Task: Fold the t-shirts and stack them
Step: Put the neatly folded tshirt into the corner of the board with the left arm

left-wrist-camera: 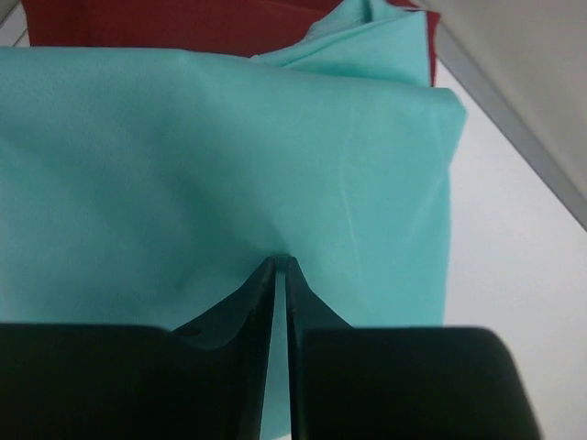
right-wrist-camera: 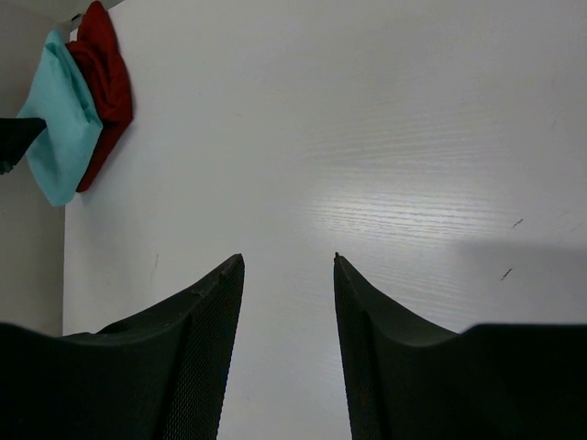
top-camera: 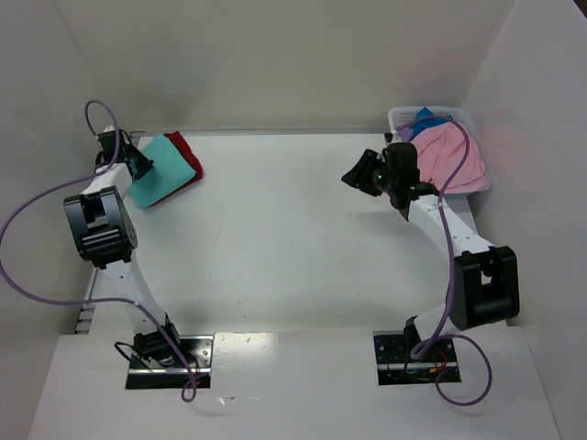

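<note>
Teal t-shirt [top-camera: 158,179], folded flat, lies on top of a dark red t-shirt [top-camera: 186,151] in the far left corner of the white table [top-camera: 284,238]. The red one shows along the teal one's far and right edges. The left gripper [left-wrist-camera: 282,261] is at the teal shirt's near left edge. Its jaws are drawn almost together, with only a thin slit between them, and they hold nothing. The left wall stands close beside this arm, leaving little room on that side.

In the far right corner sits a white basket [top-camera: 404,115], tight against the right wall. A pink t-shirt [top-camera: 449,156] spills over its near rim, and a blue t-shirt [top-camera: 426,117] and a purple t-shirt [top-camera: 404,134] show behind it. The right gripper [right-wrist-camera: 289,261] hangs just left of the basket, above bare tabletop. Its jaws are partly apart and hold nothing.

Between the two corners the table's middle is bare white surface.
</note>
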Robot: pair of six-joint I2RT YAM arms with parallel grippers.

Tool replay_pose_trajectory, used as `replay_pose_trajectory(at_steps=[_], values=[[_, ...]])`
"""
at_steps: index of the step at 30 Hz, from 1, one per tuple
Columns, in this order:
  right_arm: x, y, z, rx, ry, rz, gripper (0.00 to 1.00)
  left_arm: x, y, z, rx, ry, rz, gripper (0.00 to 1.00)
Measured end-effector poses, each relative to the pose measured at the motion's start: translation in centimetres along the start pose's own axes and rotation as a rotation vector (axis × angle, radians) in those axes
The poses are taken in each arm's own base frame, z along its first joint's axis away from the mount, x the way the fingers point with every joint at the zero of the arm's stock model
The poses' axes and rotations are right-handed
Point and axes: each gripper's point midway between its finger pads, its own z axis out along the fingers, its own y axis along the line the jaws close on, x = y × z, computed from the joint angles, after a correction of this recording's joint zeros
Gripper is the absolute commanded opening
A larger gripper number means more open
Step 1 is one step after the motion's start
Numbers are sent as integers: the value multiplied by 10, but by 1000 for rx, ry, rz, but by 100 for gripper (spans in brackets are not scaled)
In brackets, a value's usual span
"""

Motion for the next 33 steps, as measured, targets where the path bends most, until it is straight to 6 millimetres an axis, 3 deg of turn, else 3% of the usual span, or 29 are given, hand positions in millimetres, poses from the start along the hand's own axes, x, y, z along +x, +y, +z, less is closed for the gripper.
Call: replay_pose_trajectory(at_steps=[6, 9, 13, 16, 19, 24, 26, 29, 33], values=[[-1, -2, 0, 10, -7, 0, 50, 16, 23, 13, -99, 34, 5, 24], [-1, -2, 0, 11, -7, 0, 50, 15, 27, 13, -118, 33, 3, 35], [-1, -2, 0, 11, -8, 0, 50, 10, 16, 12, -72, 32, 6, 52], [-2, -2, 0, 12, -8, 0, 50, 7, 0, 10, 4, 46, 10, 58], [-2, -2, 0, 12, -10, 0, 50, -8, -30, 3, 115, 49, 39, 58], [-4, 0, -2, 9, -17, -1, 50, -49, -102, -5, 291, -14, 130, 44], [-5, 2, -4, 4, -23, -2, 50, -44, -121, -8, 330, -7, 162, 31], [-6, 3, -8, 1, -34, -1, 50, -24, -133, -5, 334, 31, 182, 22], [-4, 1, -14, 9, -43, 7, 50, 10, -132, 13, 292, 96, 194, 21]])
